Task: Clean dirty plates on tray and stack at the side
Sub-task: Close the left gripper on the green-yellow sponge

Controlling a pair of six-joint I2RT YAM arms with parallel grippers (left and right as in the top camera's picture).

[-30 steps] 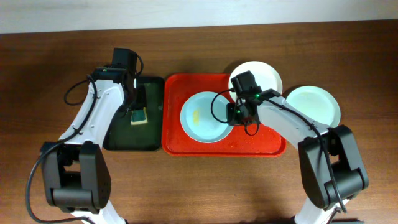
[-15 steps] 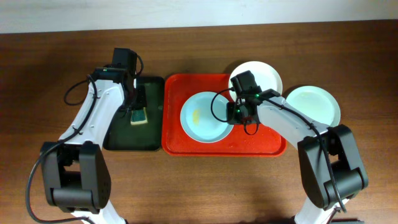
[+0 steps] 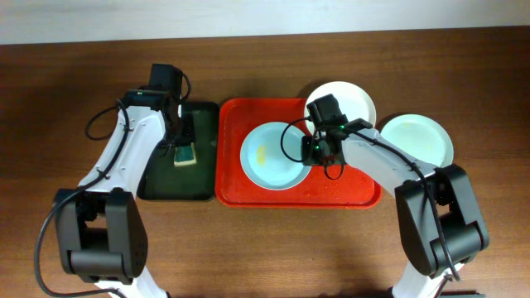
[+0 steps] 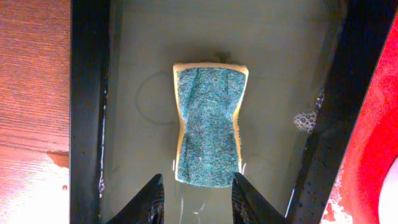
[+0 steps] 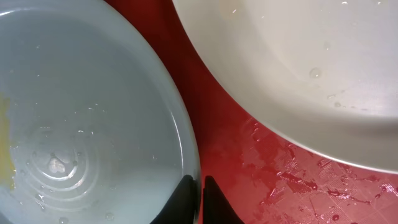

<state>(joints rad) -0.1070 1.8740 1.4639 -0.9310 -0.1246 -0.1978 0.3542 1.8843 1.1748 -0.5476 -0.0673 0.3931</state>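
Note:
On the red tray (image 3: 248,192) lies a pale blue plate (image 3: 272,157) with a yellow smear (image 3: 262,154). My right gripper (image 3: 317,154) is shut on that plate's right rim; in the right wrist view the rim of the blue plate (image 5: 81,112) sits between the tips of the right gripper (image 5: 199,200). A white plate (image 3: 349,98) rests over the tray's back right corner. Another pale green plate (image 3: 416,138) sits on the table to the right. My left gripper (image 4: 196,200) hovers open just short of a sponge (image 4: 208,124).
The sponge (image 3: 185,155) lies in a wet dark green tray (image 3: 161,186) left of the red tray (image 4: 373,155). The white plate (image 5: 298,62) lies close beside the held plate. Brown wooden table surrounds both trays.
The right jaws have closed tighter on the blue plate's rim. Nothing else has visibly moved.

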